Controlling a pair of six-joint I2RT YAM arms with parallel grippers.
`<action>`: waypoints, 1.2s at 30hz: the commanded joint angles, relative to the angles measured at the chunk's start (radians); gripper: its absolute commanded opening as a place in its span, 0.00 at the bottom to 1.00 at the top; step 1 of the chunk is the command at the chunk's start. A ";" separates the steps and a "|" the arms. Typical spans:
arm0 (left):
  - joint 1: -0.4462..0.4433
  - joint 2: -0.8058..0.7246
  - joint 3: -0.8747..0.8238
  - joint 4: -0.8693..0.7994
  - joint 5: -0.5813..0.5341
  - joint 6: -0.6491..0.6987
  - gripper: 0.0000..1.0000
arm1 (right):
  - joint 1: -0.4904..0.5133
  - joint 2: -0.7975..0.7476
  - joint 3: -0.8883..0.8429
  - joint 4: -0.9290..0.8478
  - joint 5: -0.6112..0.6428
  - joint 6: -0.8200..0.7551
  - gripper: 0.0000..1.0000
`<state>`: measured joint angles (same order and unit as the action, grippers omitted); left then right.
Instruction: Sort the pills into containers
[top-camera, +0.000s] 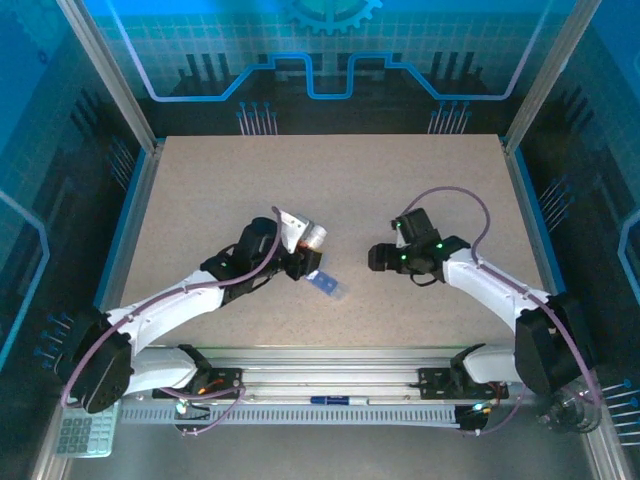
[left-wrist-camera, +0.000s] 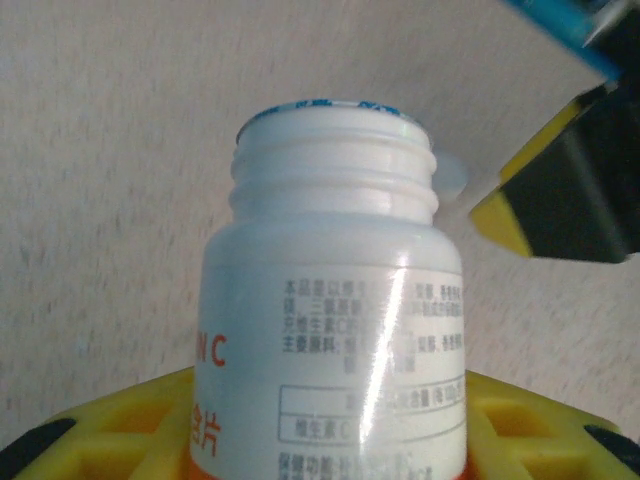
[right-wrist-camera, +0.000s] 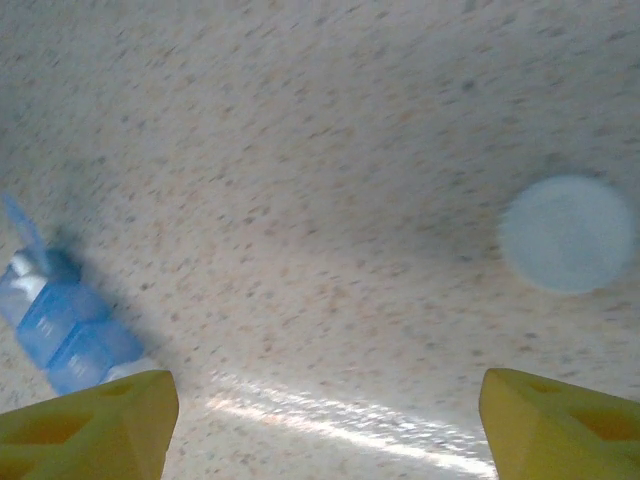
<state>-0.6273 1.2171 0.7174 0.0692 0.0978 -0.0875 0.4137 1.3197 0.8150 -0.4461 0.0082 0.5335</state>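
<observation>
While the left pincer (top-camera: 301, 250) is clamped on a white bottle (top-camera: 313, 237), its yellow fingers (left-wrist-camera: 110, 425) are seen in the left wrist view pressed against both sides of the bottle's body (left-wrist-camera: 330, 330). The bottle is held tilted, with its neck pointing away from the pincer. The threaded neck is bare, no cap is screwed on it, and small printed text and an orange label edge are seen on its side. Beyond the neck the speckled worktop (top-camera: 330, 180) and a black and yellow part are met, with a blue edge at the upper right corner of that view which cannot be identified with certainty.

Just beside the left pincer, on its near right side, the pill box (top-camera: 328, 285) of translucent blue plastic is laid flat on the worktop, apart from the bottle. It is placed between the two pincers, nearer to the left one.

The right pincer (top-camera: 378, 258) is held above the worktop with its fingers spread apart and nothing between them; its two yellow fingertips (right-wrist-camera: 90, 425) are seen at the lower corners of the right wrist view. Just beyond its left fingertip the pill box (right-wrist-camera: 65, 325) is seen, with one small lid flap raised. Ahead of its right fingertip, well apart from the box, a pale round disc (right-wrist-camera: 567, 234) is laid flat on the worktop; whether it is a cap or a tablet cannot be told
</observation>
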 joint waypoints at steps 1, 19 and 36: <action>0.007 -0.018 0.033 0.189 0.065 0.034 0.00 | -0.063 0.016 0.050 -0.073 -0.015 -0.058 0.80; 0.007 0.134 0.112 0.682 0.234 0.237 0.00 | -0.155 0.322 0.277 -0.208 0.059 -0.189 0.81; 0.008 0.154 0.079 0.736 0.247 0.228 0.00 | -0.125 0.468 0.291 -0.188 0.120 -0.215 0.73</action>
<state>-0.6270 1.3643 0.8013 0.7620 0.3138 0.1341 0.2768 1.7710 1.0950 -0.6277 0.1036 0.3313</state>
